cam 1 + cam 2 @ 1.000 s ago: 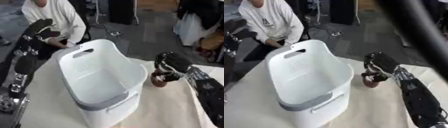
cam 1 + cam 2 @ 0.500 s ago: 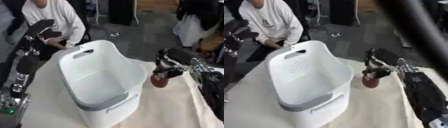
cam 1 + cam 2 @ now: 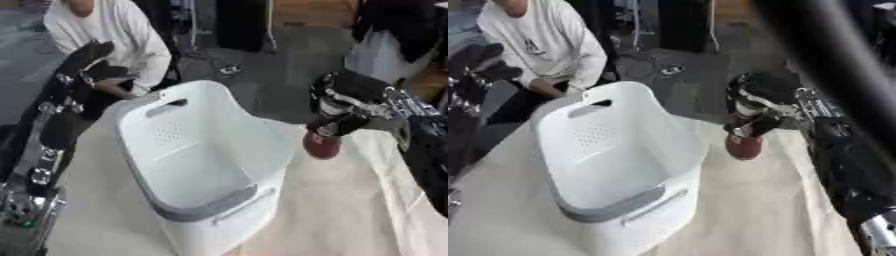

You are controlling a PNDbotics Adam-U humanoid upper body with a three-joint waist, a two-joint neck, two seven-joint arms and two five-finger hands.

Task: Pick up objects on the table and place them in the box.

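A dark red, rounded object (image 3: 322, 145) hangs above the cream cloth-covered table (image 3: 350, 210), just right of the white basket. My right hand (image 3: 341, 102) is curled round its top, coming in from the right edge. The white plastic basket (image 3: 194, 160), with a grey band at its near rim, stands on the table left of centre; what shows of its inside holds nothing. My left hand (image 3: 87, 62) is raised at the upper left, to the left of the basket; its fingers are unclear.
A seated person in a white top is beyond the table's far left edge, behind my left arm. Dark floor with cables and black stands lies past the far edge. Bare cloth spreads right of and in front of the basket.
My right hand has lifted the dark red object off the table and carried it straight up. The left arm has barely moved.
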